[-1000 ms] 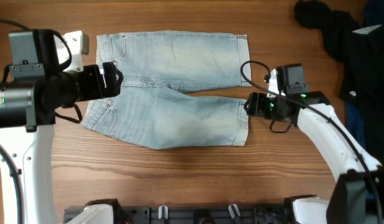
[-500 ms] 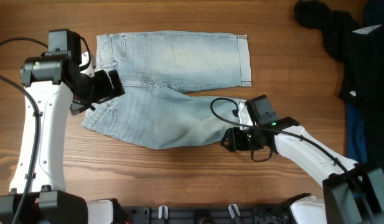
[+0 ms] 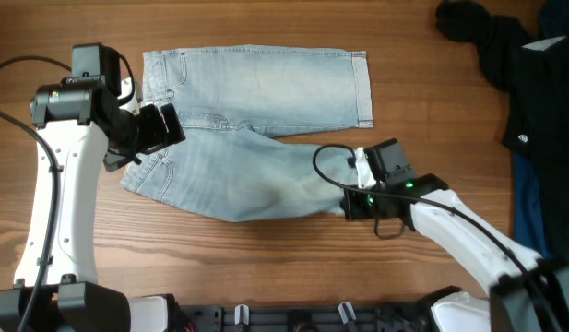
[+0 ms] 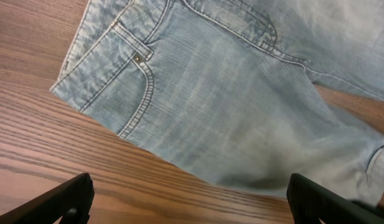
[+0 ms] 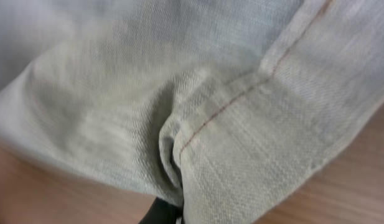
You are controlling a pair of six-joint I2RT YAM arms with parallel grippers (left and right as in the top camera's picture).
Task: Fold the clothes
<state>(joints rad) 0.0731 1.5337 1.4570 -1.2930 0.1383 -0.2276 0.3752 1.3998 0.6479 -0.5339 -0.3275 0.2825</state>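
The clothes point(image 3: 256, 92), light blue denim shorts, lie flat on the wooden table with the waistband at the left and both legs pointing right. My right gripper point(image 3: 351, 199) is shut on the cuffed hem of the near leg. In the right wrist view that hem point(image 5: 241, 93) is bunched into a fold that runs down into my right gripper point(image 5: 176, 208). My left gripper point(image 3: 166, 124) hovers open over the waistband end. The left wrist view shows a pocket of the shorts point(image 4: 135, 81) beyond my left gripper point(image 4: 190, 190), with bare table between its fingers.
A black garment point(image 3: 491, 41) lies heaped at the back right corner, with dark blue fabric point(image 3: 533, 194) below it along the right edge. A black rail point(image 3: 293, 318) runs along the table's front edge.
The right arm moved left and toward the front to the near leg's hem and shut on it, bunching the cloth. The left arm swung round early on and has held still since.
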